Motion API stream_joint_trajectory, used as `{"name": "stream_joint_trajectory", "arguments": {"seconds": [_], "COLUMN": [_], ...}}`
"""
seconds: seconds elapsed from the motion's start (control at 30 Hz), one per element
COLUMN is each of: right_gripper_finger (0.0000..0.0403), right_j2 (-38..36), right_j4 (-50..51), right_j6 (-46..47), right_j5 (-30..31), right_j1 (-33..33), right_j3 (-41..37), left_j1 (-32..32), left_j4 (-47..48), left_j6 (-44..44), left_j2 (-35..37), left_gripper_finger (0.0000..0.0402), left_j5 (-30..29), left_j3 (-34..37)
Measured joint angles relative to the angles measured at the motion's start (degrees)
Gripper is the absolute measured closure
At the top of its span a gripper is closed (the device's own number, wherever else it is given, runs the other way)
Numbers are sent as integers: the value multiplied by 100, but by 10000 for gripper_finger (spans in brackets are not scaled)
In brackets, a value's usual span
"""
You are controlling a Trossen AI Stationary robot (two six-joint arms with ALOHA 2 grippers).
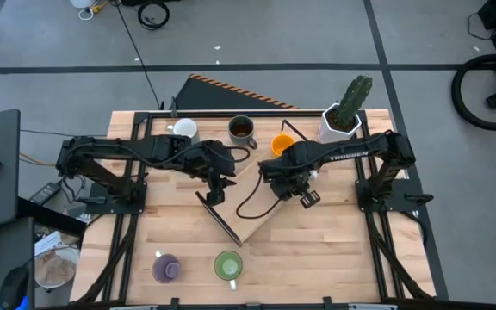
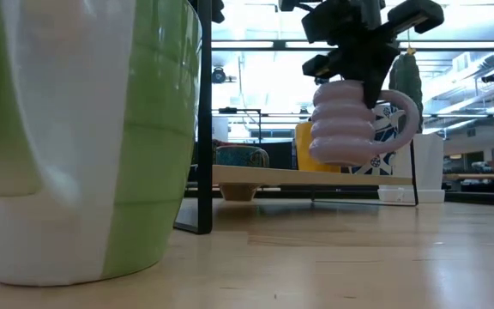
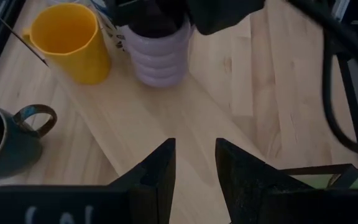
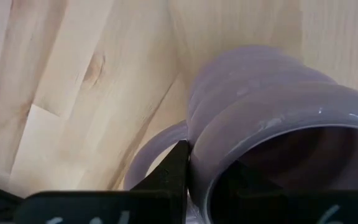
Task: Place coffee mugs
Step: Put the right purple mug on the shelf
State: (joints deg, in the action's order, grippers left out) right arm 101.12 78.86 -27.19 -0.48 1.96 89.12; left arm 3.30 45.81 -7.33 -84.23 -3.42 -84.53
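My right gripper is shut on a pale purple ribbed mug, just above a light wooden board at the table's middle. My left gripper hangs open and empty over the board, a little to the left of that mug. An orange mug, a dark teal mug and a white mug stand at the far side. A second purple mug and a green mug stand by the near edge. My right gripper pinches the purple mug's rim right beside the handle, with one finger outside the wall and the other inside the mug. The fingers come from above, pointing down. The mug hangs about upright, its base just clear of the board.
A white pot with a green cactus stands at the far right, behind my right arm. A black bar runs along the board's near left edge. The green mug fills the low view's left. Bare tabletop lies at the near right.
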Motion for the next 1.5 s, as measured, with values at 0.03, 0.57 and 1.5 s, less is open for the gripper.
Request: {"name": "stream_joint_trajectory", "arguments": {"seconds": [0.03, 0.57, 1.5], "right_gripper_finger": [360, 360, 273], "right_j2": [0, 2, 5], "right_j4": [0, -47, -301], "right_j6": [-1, -1, 715], "right_j5": [-35, -161, 44], "right_j1": [-32, -110, -135], "right_j3": [0, -57, -269], "left_j1": [1, 6, 3], "left_j4": [-17, -18, -84], "left_j6": [0, 0, 166], "left_j2": [0, 0, 0], "left_gripper_finger": [283, 283, 283], "left_j5": [0, 4, 3], "left_j3": [0, 0, 4]}}
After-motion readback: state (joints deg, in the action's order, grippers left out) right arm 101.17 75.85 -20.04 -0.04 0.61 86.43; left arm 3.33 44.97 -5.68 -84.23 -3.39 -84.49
